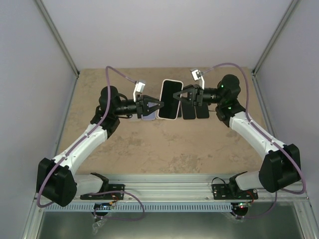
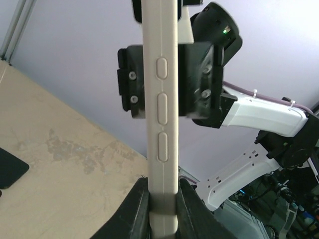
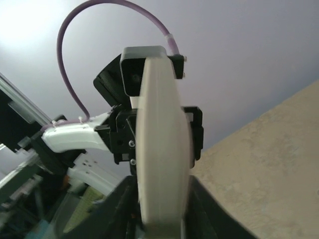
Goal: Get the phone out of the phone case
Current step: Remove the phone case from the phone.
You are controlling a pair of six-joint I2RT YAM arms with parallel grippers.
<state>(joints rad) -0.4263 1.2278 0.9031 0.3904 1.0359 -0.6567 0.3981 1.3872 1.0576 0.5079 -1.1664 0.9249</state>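
Top external: left jaws pinch phone case (image 1: pixel 169 99), right jaws opening around it, over beige table (image 1: pixel 149 149), grey walls (image 1: pixel 164 30).

phone case (image 2: pixel 160 99): plain cream | phone (image 1: pixel 169 101): black face | table (image 1: pixel 149 144): mottled tan | cable (image 1: pixel 229 63): purple

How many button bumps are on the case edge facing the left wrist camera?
3, in a column along the phone case edge: upper button, middle button, lower button. The edge's bottom end is hidden between the left gripper's jaws, so more could be covered.
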